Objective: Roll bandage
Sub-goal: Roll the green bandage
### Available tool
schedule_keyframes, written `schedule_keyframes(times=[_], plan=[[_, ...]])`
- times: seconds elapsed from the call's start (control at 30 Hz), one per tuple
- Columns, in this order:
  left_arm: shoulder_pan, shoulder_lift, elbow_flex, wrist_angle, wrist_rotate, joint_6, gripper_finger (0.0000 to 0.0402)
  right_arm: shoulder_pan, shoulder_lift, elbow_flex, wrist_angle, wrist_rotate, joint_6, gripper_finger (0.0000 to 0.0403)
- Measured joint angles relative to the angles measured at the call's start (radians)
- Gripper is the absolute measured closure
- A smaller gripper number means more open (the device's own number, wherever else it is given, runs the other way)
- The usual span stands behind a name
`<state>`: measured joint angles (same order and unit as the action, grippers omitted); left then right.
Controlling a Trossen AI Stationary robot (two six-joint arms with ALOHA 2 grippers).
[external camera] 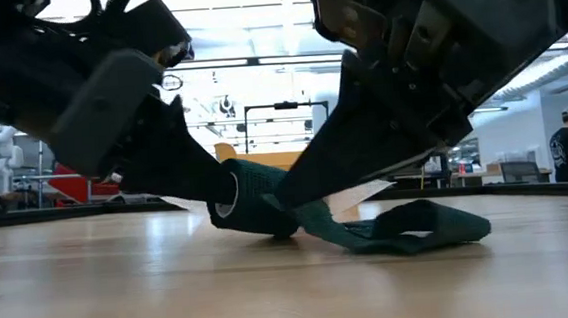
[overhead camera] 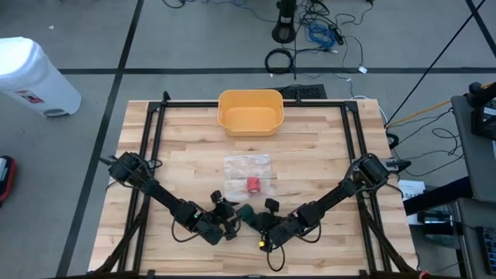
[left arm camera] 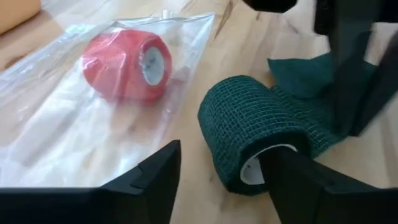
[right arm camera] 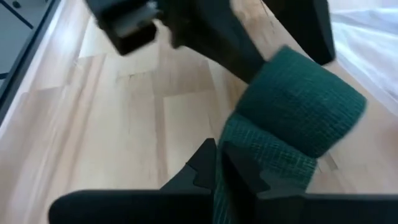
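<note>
While the dark green bandage roll (left arm camera: pixel 249 137) lies on its side on the wooden table (overhead camera: pixel 310 167), on the arms' side of the clear plastic bag (overhead camera: pixel 248 172) that holds a red roll (left arm camera: pixel 127 65), its core runs toward the left gripper (left arm camera: pixel 217 177), and that is what the next turn hangs on: this gripper stands wide apart, one finger poked into the hollow core, the other out beside the roll, nothing squeezed yet. On the roll's far side from the bag, the right gripper (right arm camera: pixel 217 163) is pinched tight on the loose green tail (external camera: pixel 399 229), which trails flat away from the roll. Both arms are about equally close; the left has the axle, the right the strip. Past the bag sits a yellow bin (overhead camera: pixel 250 111). How deep the finger reaches into the core is hidden, the tail's free end is folded over itself and hard to trace, and from overhead the roll is almost lost between the two grippers.
</note>
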<state>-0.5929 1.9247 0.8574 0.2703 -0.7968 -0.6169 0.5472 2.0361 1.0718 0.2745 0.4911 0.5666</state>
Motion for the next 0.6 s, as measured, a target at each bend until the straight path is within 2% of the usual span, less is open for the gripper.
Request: schedule_keyframes(times=[0.23, 0.5, 0.6], plan=[[0.031, 0.0, 0.0, -0.009, 0.03, 0.033, 0.0246, 0.0, 0.0, 0.0, 0.006, -0.002, -0.01, 0.0388], [0.067, 0.0, 0.0, -0.008, 0.097, 0.055, 0.037, 0.0, 0.0, 0.0, 0.006, -0.003, -0.017, 0.04], [0.081, -0.001, 0.001, -0.005, 0.125, 0.057, 0.0389, 0.003, 0.0, 0.0, 0.005, -0.003, -0.028, 0.04]])
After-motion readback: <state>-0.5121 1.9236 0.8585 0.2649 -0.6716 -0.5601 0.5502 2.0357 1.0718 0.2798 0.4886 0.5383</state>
